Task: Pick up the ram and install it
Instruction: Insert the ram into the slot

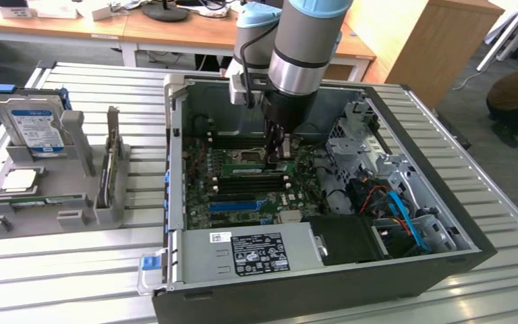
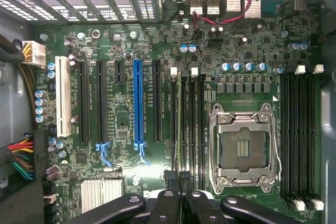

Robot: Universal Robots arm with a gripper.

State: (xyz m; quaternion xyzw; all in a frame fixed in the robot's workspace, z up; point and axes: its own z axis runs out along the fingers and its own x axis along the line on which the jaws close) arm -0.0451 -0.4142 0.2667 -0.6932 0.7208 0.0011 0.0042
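Pinching slim long green circuit-board ram stick [image 2: 179, 124]: black gripper fingers [image 2: 169, 182] almost fully closed on its near end. Stick stands edge-on between fingertips, running straight away from them among black motherboard memory slots [image 2: 195, 124]; long blue plastic slot [image 2: 137, 103] off to one side.

Case walls [image 1: 176, 155] hemming in the motherboard [image 2: 157, 45], drive cage [image 1: 363, 138] crowding the exterior view's right, power supply [image 1: 250, 251] blocking the near edge, room lying open over the CPU socket [image 2: 244, 148] near the ram [image 2: 178, 124]
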